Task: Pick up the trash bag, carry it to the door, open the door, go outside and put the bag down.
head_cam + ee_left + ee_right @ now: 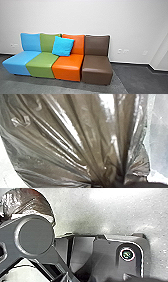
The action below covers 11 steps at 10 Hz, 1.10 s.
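My left pincer [107,184] grips the trash bag [82,139] by its gathered neck; right pincer: state cannot be told. Pickup judged done; carry to door, opening, exit and set-down remain. Ahead: coloured seats [68,67], blue cushion [63,46], wall [135,27] behind; these likely block straight travel.

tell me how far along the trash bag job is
Picking up looks done: the trash bag has its folds drawn together close to the left wrist camera. Carrying is probably under way, indoors, with colored seats against a white wall ahead. Judging by that indoor spot, opening the door, going outside and putting the bag down are left.
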Available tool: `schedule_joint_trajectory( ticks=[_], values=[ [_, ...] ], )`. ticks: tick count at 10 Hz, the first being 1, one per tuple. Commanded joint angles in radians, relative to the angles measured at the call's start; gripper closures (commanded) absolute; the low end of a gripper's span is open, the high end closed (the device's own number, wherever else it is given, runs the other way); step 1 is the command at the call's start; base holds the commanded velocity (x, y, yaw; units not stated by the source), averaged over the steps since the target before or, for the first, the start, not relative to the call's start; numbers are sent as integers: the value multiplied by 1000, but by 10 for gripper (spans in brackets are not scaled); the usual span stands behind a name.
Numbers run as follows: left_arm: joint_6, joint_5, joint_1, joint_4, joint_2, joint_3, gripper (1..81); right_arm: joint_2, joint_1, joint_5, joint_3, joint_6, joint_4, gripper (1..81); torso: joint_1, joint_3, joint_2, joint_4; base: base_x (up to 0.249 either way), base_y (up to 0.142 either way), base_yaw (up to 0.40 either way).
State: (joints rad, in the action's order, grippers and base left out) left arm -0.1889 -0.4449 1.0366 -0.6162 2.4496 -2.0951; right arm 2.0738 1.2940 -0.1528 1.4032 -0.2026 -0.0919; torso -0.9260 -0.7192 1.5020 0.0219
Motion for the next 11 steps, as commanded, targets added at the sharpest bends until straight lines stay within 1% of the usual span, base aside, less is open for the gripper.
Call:
schedule_joint_trajectory(
  ticks=[1,2,3,4,5,6,8,9,10,11],
  values=[
    [-47,-68,-39,-10,-32,9,811,-18,-23,-25,14,5,11,10,63,97,-97,0,0,0,0],
    [-50,-66,-14,-8,-33,6,811,-4,-14,-25,22,6,9,10,85,132,-131,0,0,0,0],
    [-79,-34,15,-10,-30,4,811,8,-8,-25,37,6,9,10,108,168,-165,0,0,0,0],
    [-98,-23,38,-10,-21,3,811,19,-6,-25,58,6,11,10,131,104,-200,0,0,0,0],
    [-119,-16,69,-8,6,-11,811,31,-2,-25,78,6,11,10,153,137,-233,0,0,0,0],
    [-148,1,101,-8,42,-42,811,45,8,-25,95,6,11,10,169,153,-255,0,0,0,0],
    [-193,8,159,-8,129,-134,811,82,29,-24,149,5,11,10,208,167,-315,0,0,0,0],
    [-210,8,176,-8,164,-170,811,106,43,-13,179,6,9,10,230,168,-349,0,0,0,0],
    [-213,8,191,-8,177,-178,811,126,64,10,209,8,8,10,253,168,-385,0,0,0,0],
    [-228,8,204,-8,192,-181,811,154,75,16,245,15,6,10,277,245,-422,0,0,0,0]
  ],
)
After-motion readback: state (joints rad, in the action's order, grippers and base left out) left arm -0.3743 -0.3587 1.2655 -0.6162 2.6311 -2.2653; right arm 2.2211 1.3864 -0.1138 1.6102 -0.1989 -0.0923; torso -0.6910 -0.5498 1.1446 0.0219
